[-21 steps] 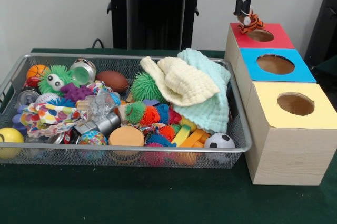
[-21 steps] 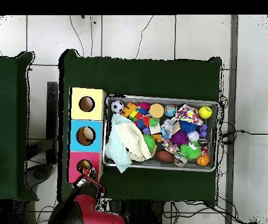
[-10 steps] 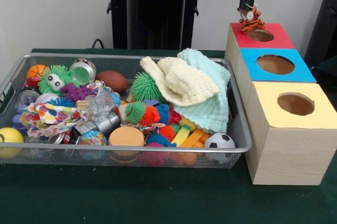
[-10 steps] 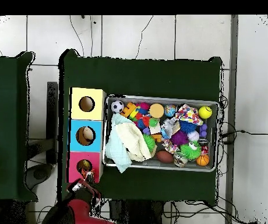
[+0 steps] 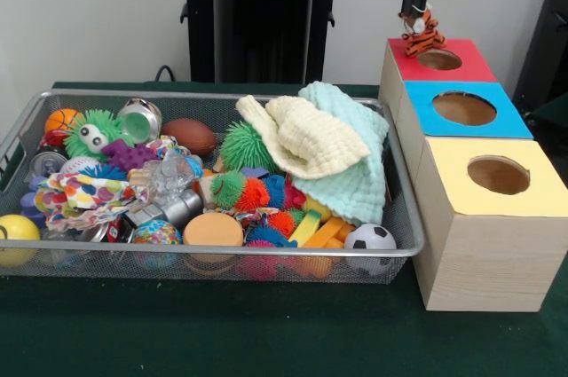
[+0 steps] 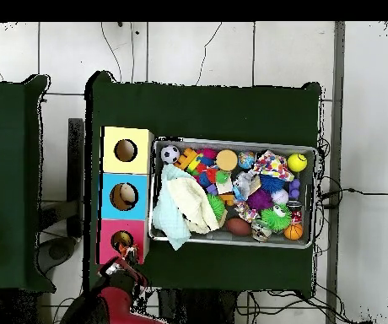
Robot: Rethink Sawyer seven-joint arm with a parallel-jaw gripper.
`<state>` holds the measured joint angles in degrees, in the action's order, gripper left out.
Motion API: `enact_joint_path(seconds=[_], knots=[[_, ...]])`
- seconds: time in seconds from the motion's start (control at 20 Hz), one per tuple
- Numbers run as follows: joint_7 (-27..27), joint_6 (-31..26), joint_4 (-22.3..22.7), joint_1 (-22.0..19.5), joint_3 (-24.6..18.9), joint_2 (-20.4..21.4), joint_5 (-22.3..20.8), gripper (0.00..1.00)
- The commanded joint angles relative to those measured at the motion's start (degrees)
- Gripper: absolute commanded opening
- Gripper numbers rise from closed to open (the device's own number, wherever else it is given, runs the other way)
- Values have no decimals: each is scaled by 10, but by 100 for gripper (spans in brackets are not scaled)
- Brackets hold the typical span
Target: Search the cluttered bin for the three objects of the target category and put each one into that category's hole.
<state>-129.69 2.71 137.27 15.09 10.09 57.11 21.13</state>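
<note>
A small orange striped tiger toy [image 5: 423, 33] hangs in my gripper [image 5: 414, 13], which is shut on its head. It dangles just above the far left corner of the red-topped box [image 5: 461, 66], beside that box's round hole [image 5: 439, 59]. In the overhead view the tiger toy [image 6: 130, 251] shows at the lower edge of the red box [image 6: 109, 232], with the gripper [image 6: 126, 259] right below it. The wire bin [image 5: 213, 253] holds a jumble of toys: spiky balls, a green googly-eyed puffer [image 5: 92, 135], a small soccer ball [image 5: 370, 238] and a brown football [image 5: 190, 136].
A blue-topped box [image 5: 497, 125] and a yellow-topped box [image 5: 444, 173] stand in a row in front of the red one, each with a round hole. Cream and mint cloths [image 5: 328, 151] cover the bin's right end. A black stand [image 5: 257, 13] rises behind the bin.
The gripper has risen a little with the tiger toy and shifted slightly right over the red box's far corner; between half a second ago and now it barely moved.
</note>
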Motion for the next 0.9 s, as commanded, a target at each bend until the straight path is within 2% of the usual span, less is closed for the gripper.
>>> enact_joint_path(seconds=[0.05, 0.35, 0.75, 0.9], knots=[[-109, -66, -43, 0, 2, -23, 42, 0], [-120, -125, -87, 67, 60, -37, 66, 0], [-119, -154, -113, 83, 81, -47, 68, 0], [-123, -186, -135, 98, 102, -52, 62, 0]])
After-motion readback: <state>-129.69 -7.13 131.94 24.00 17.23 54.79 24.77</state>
